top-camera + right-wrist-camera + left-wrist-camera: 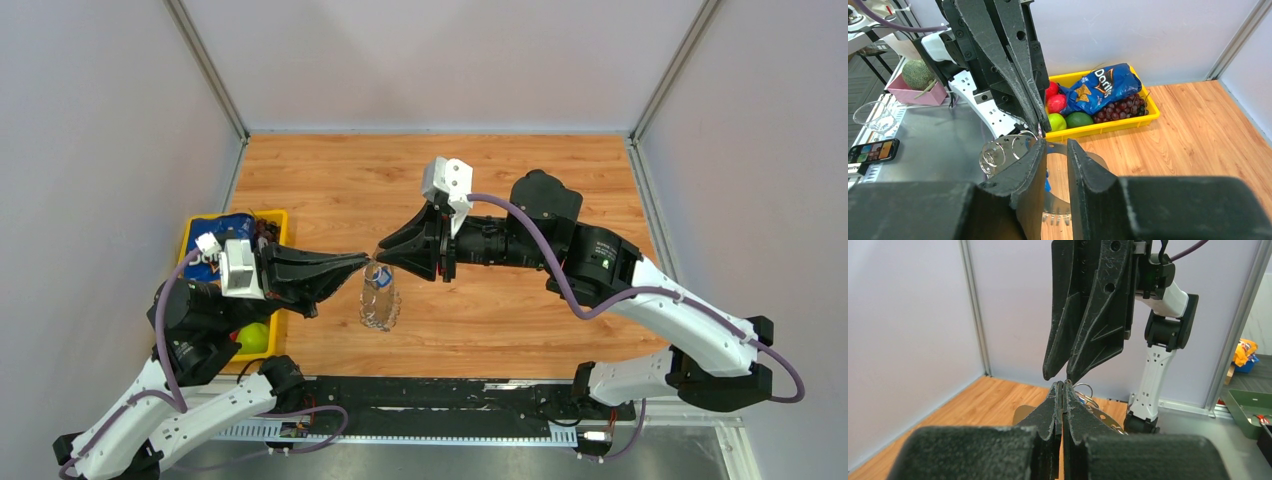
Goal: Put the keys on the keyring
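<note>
Over the middle of the wooden table [520,320], the two arms met tip to tip. The left gripper [362,262] reached in from 9 o'clock and the right gripper [385,258] from 3 o'clock, their tips almost touching. The left gripper's jaws were pressed tight together, with only a hairline seam between them in its own wrist view. They appeared to pinch the top rim of the keyring [380,305], which hung from the meeting point toward 6 o'clock, clear of the tabletop. The right gripper's jaws stood narrowly apart, with a thin silver edge of the hoop crossing the gap. Whether they actually gripped it could not be told. The key [383,281] showed only as its blue head, sitting high inside the hoop just under the fingertips; whether it was threaded on could not be told. A bunch of small silver loops [994,154] hung off the ring at 9 o'clock of the right fingers. At the table's 9 o'clock edge sat a yellow bin [1108,129] holding a blue chip bag [1103,87], grapes [1120,107] and limes [1079,119].
</note>
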You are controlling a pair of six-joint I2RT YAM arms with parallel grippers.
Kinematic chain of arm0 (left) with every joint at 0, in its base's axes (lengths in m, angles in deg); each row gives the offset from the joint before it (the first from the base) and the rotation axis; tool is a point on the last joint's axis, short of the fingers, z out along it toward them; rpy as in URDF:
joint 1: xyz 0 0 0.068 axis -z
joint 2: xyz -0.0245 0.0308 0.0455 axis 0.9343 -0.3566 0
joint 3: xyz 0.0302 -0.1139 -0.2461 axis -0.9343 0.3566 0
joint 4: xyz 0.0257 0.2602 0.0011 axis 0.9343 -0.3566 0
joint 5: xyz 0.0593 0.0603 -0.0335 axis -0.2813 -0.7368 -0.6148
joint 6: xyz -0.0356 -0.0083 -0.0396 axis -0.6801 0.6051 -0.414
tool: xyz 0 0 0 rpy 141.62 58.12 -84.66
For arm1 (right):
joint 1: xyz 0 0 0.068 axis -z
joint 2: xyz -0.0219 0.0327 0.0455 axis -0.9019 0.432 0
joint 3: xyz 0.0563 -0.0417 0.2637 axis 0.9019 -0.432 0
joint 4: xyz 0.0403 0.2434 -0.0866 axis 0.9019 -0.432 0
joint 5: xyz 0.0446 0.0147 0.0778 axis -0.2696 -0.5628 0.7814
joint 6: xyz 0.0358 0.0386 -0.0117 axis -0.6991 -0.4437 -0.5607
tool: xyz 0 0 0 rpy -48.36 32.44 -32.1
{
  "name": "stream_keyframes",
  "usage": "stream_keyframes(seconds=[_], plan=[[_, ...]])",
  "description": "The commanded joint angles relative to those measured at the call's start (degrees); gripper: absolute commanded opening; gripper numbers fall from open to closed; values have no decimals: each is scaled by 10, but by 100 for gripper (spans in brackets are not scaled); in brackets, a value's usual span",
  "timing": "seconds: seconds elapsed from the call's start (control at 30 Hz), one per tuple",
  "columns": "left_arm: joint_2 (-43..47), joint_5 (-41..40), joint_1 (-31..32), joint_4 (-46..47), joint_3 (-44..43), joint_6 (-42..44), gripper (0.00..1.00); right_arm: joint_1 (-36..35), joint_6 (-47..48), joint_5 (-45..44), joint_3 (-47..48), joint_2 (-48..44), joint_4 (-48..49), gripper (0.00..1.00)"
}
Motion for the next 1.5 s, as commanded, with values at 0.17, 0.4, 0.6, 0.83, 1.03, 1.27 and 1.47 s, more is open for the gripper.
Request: stream_keyframes(seconds=[0.17, 0.4, 0.6, 0.83, 1.03, 1.27, 1.47], plan=[[2, 6, -1, 36, -1, -10, 0, -3, -9, 19, 18, -13, 38, 27], [1, 6, -1, 36, -2, -10, 0, -3, -13, 31, 20, -6, 42, 26], [2, 3, -1, 37, -2, -9, 0, -3, -13, 38, 14, -2, 44, 26], [6, -2, -1, 44, 2, -11, 0, -3, -13, 48, -4, 0, 50, 24], [8, -1, -1, 48, 2, -16, 0, -3, -13, 50, -25, -4, 60, 17], [13, -8, -1, 53, 4, -17, 0, -3, -33, 57, -53, -13, 75, 14], [16, -15, -1, 57, 6, -19, 0, -3, -39, 60, -72, -18, 87, 14]])
